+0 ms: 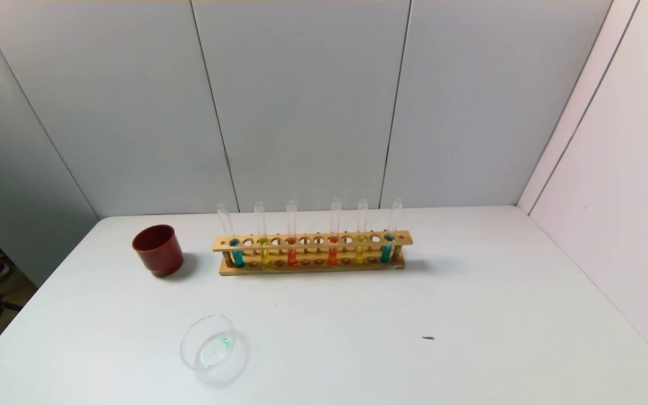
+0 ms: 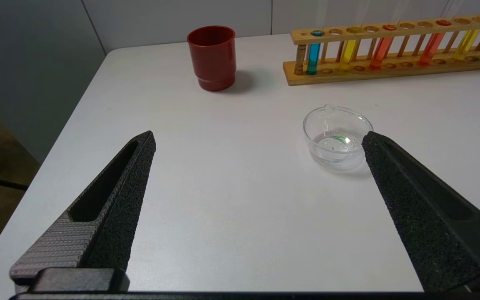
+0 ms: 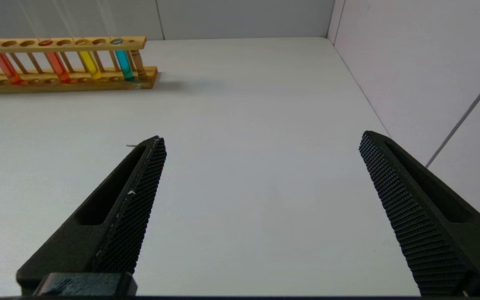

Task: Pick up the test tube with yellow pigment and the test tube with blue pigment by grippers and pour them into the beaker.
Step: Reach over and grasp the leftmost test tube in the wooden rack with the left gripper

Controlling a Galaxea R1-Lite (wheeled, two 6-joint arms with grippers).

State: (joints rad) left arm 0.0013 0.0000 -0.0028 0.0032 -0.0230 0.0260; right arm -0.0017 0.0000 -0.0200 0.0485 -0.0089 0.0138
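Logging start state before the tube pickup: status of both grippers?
Left gripper: open, holding nothing, above the table near the beaker.
Right gripper: open, holding nothing, over bare table away from the rack.

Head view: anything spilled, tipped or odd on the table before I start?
Nothing spilled or tipped. The six tubes stand in the rack, and the beaker and red cup sit upright. Only oddity: a small dark speck on the table.
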